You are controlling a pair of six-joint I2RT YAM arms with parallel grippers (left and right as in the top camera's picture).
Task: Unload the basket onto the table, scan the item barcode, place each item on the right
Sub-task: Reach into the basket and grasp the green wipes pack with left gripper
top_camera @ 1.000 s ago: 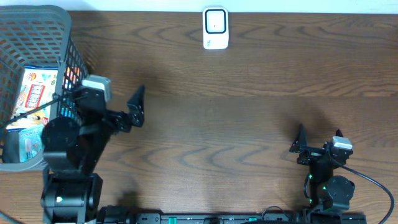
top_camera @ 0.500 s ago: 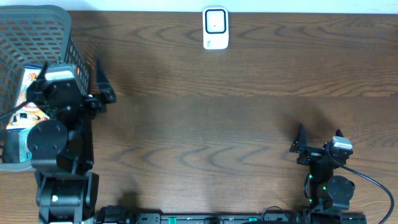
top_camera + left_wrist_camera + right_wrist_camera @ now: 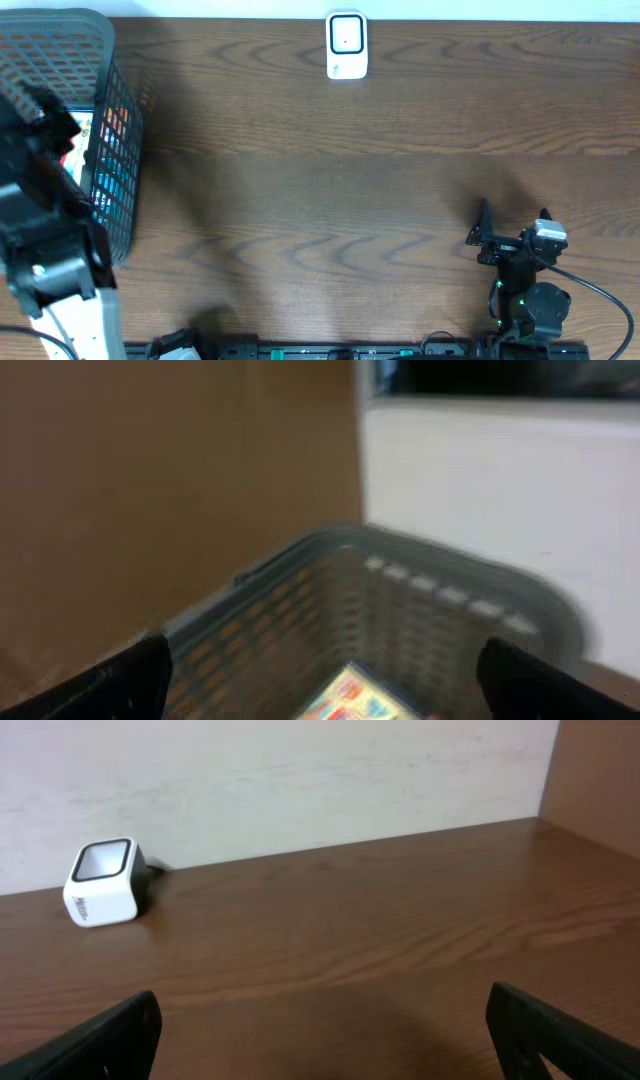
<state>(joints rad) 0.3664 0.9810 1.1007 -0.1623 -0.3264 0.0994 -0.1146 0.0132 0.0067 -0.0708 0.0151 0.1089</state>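
My left end effector, released & empty, hovers over basket at frame's left to reach a packet; right end effector, also released, faces scanner.

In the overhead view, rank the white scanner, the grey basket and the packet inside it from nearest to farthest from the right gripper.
From the right gripper:
1. white scanner, at the table's far edge, near the middle.
2. grey basket, at the far left, with its mesh side wall facing the gripper.
3. packet, inside the basket, beyond that wall.
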